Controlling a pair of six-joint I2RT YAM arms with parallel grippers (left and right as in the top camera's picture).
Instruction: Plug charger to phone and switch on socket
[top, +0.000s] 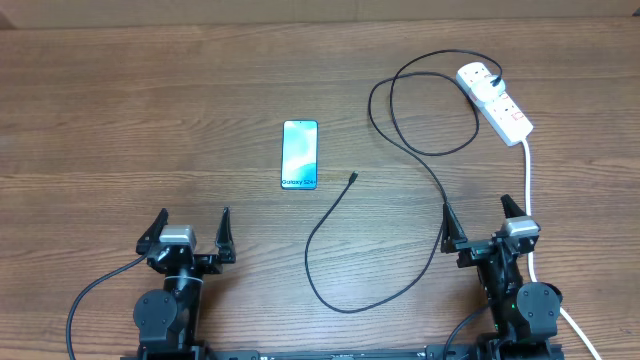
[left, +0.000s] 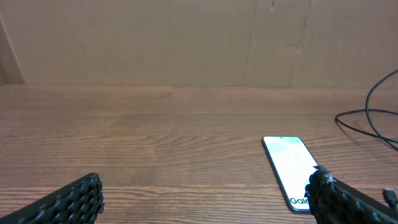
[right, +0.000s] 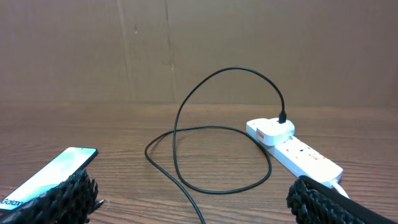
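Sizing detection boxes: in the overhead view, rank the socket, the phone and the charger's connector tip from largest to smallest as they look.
Tied first: socket and phone. They look near equal, the socket longer and the phone wider, so I won't rank them.
Last: charger's connector tip, clearly smallest.

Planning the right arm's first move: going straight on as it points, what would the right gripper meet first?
Probably the charger, its black loop lying just ahead; the socket sits beyond, rightward. Height is unclear.
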